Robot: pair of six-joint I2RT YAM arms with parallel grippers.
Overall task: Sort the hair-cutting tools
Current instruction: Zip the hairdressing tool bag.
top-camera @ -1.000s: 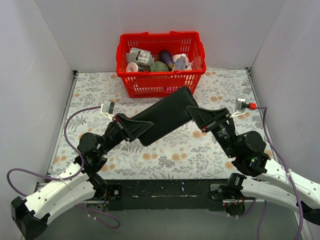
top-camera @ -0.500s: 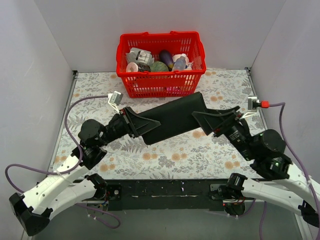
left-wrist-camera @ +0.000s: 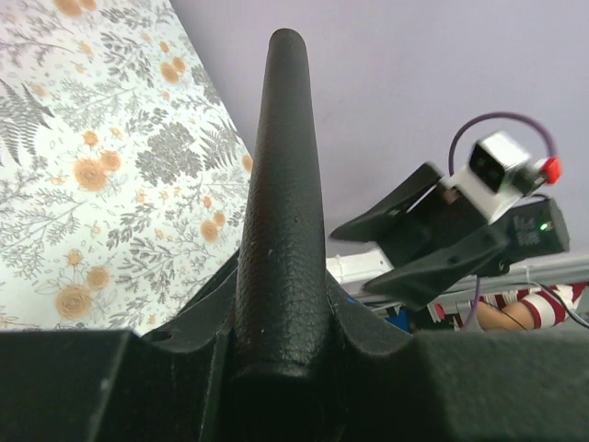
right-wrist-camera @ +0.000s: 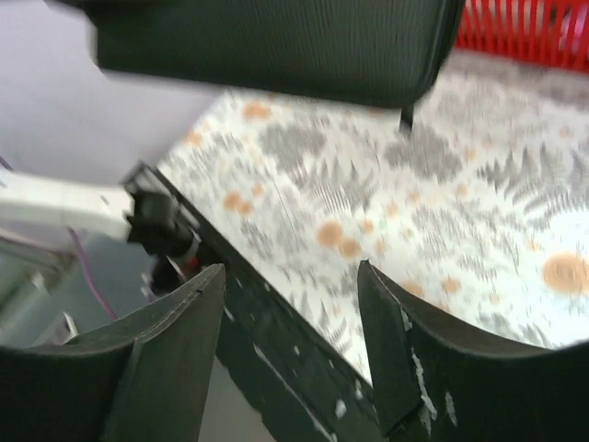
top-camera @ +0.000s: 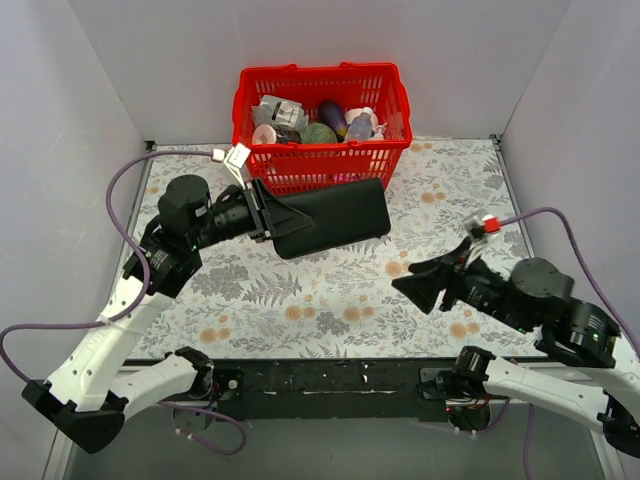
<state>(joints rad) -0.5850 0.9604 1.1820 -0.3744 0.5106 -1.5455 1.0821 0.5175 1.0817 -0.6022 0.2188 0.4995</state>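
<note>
The hair-cutting tools do not show in any view. My left gripper (top-camera: 268, 215) is shut on the left end of a flat black folding case (top-camera: 335, 218), which it holds off the table just in front of the red basket. In the left wrist view the case's rounded edge (left-wrist-camera: 281, 166) runs up from between the fingers of that gripper (left-wrist-camera: 281, 290). My right gripper (top-camera: 405, 279) hangs open and empty over the table's front right, apart from the case. The right wrist view shows its gripper (right-wrist-camera: 290, 276) with nothing between the fingers, and the case (right-wrist-camera: 276, 41) is above them.
A red plastic basket (top-camera: 320, 165) with bottles and packets stands at the back centre, close behind the case. Grey walls close in the left, right and back. The floral cloth (top-camera: 330, 300) covers the table, and a black bar (top-camera: 330, 380) runs along the near edge.
The right gripper let go of the case's right end, opened and drew back to the front right. The left arm swung the case back, toward the basket.
</note>
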